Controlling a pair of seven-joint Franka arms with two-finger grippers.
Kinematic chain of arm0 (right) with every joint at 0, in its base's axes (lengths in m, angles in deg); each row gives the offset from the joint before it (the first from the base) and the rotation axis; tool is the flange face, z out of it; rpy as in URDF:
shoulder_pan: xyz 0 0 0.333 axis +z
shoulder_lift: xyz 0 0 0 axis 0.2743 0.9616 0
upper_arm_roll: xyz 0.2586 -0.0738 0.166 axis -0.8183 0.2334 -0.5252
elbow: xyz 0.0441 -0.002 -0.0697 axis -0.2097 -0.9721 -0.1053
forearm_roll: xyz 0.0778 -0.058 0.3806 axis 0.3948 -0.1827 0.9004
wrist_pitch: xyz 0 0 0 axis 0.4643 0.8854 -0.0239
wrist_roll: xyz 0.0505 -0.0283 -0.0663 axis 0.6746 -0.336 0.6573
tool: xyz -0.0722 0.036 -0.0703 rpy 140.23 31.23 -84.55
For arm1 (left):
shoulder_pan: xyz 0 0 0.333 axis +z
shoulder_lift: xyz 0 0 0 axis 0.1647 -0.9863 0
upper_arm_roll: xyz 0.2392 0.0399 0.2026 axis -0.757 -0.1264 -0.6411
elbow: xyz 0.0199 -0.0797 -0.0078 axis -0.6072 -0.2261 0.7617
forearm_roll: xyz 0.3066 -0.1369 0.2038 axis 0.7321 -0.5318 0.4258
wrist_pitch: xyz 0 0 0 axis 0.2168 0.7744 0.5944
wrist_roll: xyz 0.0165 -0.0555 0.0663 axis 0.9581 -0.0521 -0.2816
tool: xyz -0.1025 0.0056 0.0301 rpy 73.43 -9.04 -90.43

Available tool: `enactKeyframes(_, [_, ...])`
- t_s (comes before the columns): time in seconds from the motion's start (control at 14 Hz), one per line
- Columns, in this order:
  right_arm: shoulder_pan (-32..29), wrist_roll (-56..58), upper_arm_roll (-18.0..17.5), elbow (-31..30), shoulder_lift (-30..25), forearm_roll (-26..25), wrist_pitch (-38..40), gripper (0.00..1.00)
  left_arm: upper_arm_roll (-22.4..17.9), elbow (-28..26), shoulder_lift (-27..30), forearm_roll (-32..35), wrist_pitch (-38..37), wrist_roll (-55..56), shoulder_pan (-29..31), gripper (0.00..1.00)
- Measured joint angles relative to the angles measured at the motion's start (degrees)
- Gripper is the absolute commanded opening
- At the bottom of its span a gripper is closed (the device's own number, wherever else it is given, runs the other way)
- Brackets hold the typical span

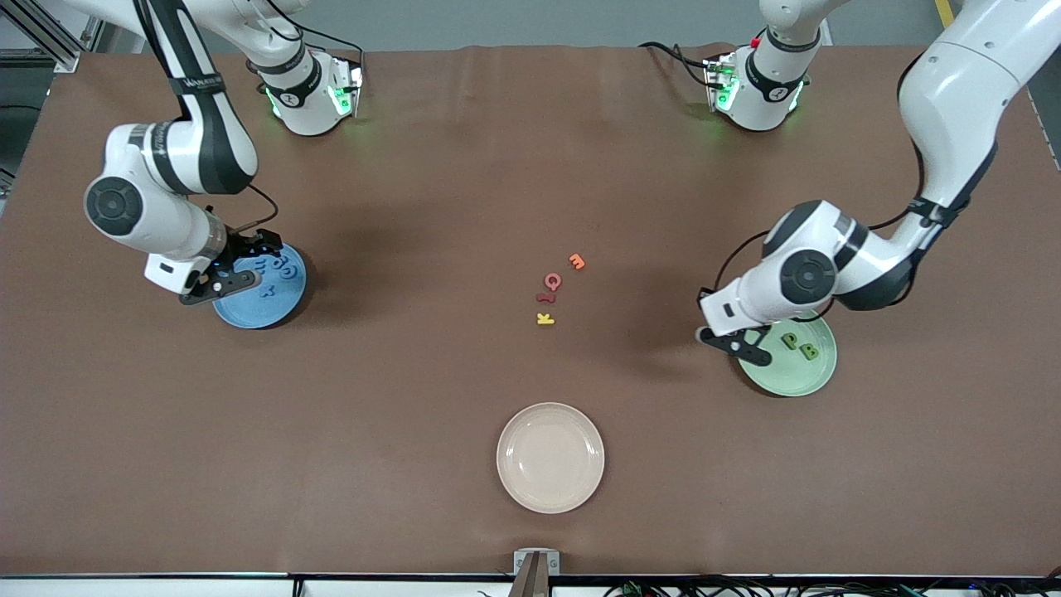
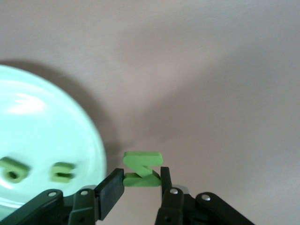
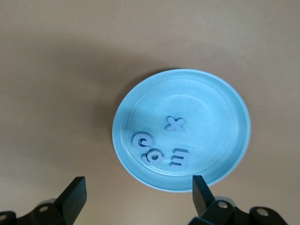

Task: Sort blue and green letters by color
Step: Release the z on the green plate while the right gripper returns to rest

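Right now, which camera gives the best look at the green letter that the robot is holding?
The left wrist view: the green letter sits pinched in the left gripper, just off the green plate. In the front view the gripper hides it. The right wrist view doesn't show it.

Pale green round plate (image 2: pixel 70 140) cut off by left wrist view's edge; two small green letters (image 2: pixel 14 169) on it blurred, unreadable.

A blue plate (image 1: pixel 249 313) sits under the right arm's wide-spread jaws, and a green plate (image 1: pixel 800 377) lies just beside the left arm's jaws. Well apart from both, mid-table, are an orange letter (image 1: pixel 577 261), two red letters (image 1: pixel 549 287), a yellow letter (image 1: pixel 545 318) and a cream plate (image 1: pixel 550 457).
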Motion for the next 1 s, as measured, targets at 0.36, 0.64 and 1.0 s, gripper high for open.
enactKeyframes(0.36, [-5.2,-1.6,0.0,16.8,-2.5,0.0,19.2,1.0,-0.8,0.6,-0.3,5.2,0.0,-4.5,5.0,0.27])
enactKeyframes(0.64, [-6.5,-4.0,0.0,27.7,-2.4,0.0,28.8,1.0,-2.3,3.4,-2.6,6.3,0.7,-4.9,4.6,0.27])
enactKeyframes(1.0, [-6.6,-6.3,-0.2,38.9,0.3,-1.0,36.8,1.0,-3.1,6.4,-6.2,9.3,0.7,-4.9,3.5,0.28])
